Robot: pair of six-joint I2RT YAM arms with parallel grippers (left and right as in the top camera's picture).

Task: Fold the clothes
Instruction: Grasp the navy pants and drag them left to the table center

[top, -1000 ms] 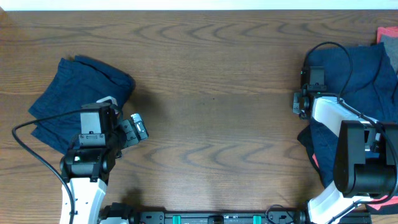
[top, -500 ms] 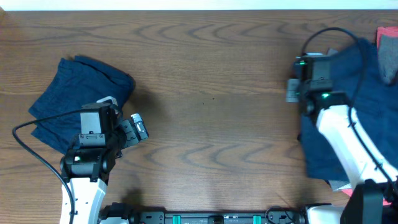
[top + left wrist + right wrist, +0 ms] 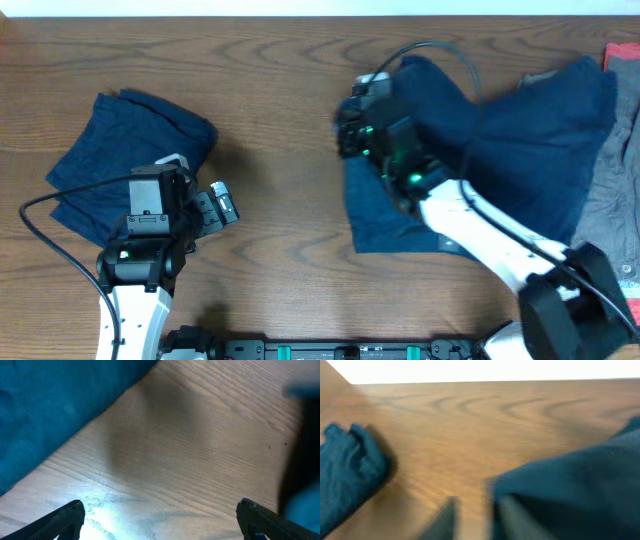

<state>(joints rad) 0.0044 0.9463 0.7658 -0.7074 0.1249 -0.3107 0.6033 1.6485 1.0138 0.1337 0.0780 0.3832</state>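
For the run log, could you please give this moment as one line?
right claw: opening over navy garment, near table centre | left claw: open over table, beside left garment | fold: not yet done

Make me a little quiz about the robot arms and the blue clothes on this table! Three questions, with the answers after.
1. True or false: the left gripper is holding cloth.
2. What colour is the far-right cloth at the edge of the table? A grey, B yellow, C green.
3. Which gripper has the spread navy garment bunched around it?
Key: 1 false, it is open over bare wood. 2 A. 3 the right gripper.
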